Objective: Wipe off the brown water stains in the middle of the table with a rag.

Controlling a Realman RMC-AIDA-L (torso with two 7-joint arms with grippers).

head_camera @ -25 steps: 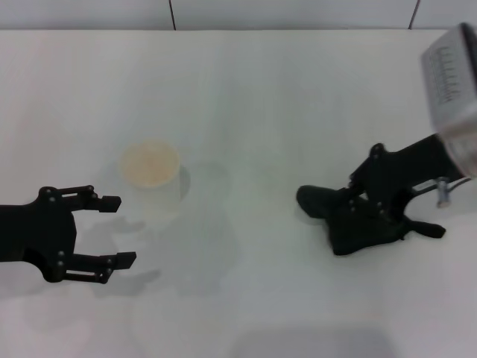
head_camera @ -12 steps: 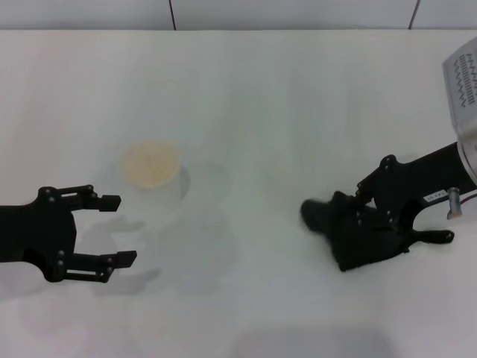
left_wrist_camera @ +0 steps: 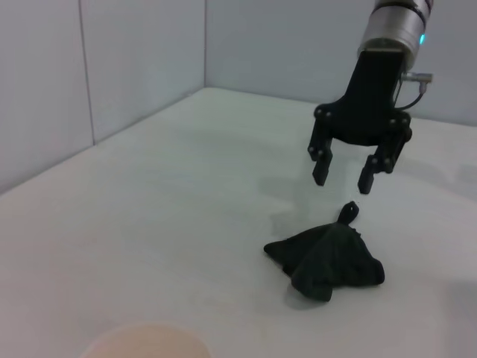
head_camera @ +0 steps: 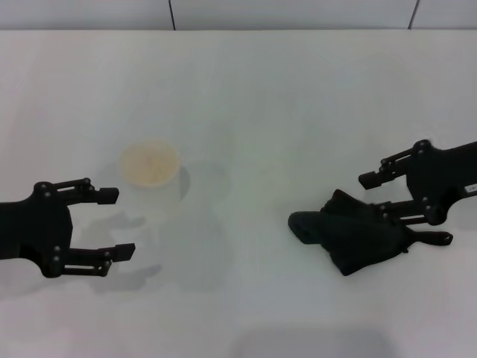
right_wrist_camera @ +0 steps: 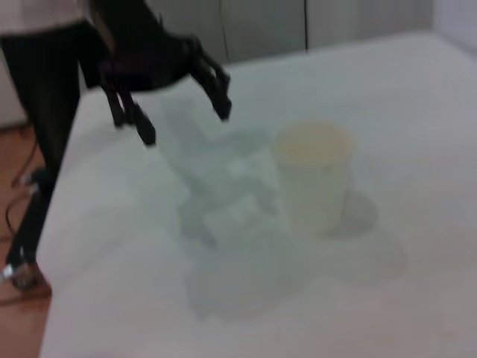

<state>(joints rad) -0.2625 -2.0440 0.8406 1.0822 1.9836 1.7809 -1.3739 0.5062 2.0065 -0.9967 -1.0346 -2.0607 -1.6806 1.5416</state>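
Black rag (head_camera: 356,237) on glossy white table (head_camera: 261,97); white cup (head_camera: 151,177), tan inside

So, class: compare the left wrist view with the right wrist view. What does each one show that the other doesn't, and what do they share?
Only the left wrist view shows the black rag lying on the table, with the right pincer open above it, apart from it. Only the right wrist view shows the left pincer, open, and the whole paper cup standing upright. Both share the white table.

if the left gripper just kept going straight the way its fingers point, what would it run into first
Probably nothing close: the left gripper, open, points across the table toward the robot's right. The paper cup stands just off that line, on its far side. Farther along lies the rag, though depth is hard to judge.
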